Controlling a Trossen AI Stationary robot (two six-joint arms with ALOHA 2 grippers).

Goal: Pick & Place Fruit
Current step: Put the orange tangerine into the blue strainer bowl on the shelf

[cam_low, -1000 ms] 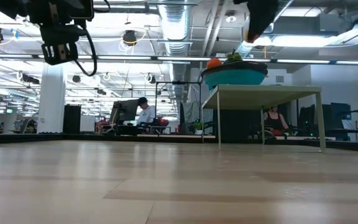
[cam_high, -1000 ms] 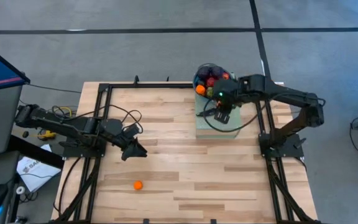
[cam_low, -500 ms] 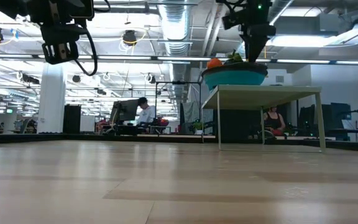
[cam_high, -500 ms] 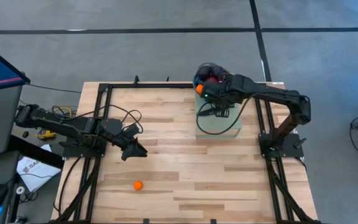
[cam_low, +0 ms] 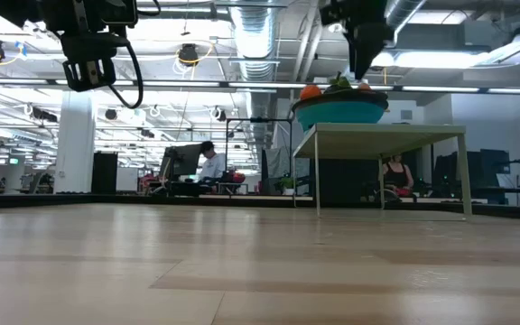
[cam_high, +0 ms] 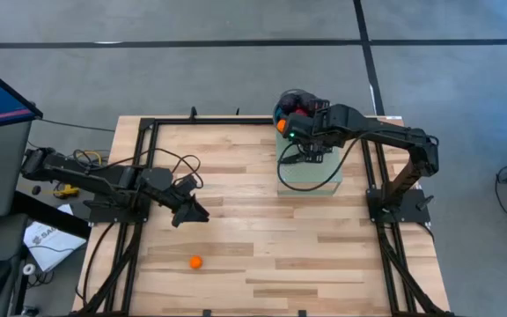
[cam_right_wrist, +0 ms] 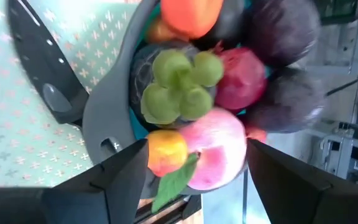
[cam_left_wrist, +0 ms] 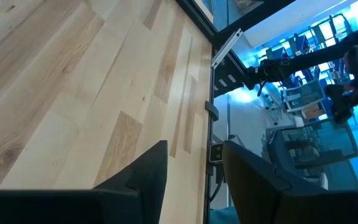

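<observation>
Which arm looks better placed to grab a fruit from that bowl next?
The right arm. Its hand hangs open just above the fruit piled in the bowl. The left hand waits far across the table, nearer the lone orange fruit.

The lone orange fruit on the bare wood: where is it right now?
In the high view, the orange fruit lies on the table near its front edge, left of centre, below the idle left gripper and far from the bowl.

Overhead, table-level and right-wrist cameras share the fruit bowl (cam_high: pixel 294 110).
</observation>
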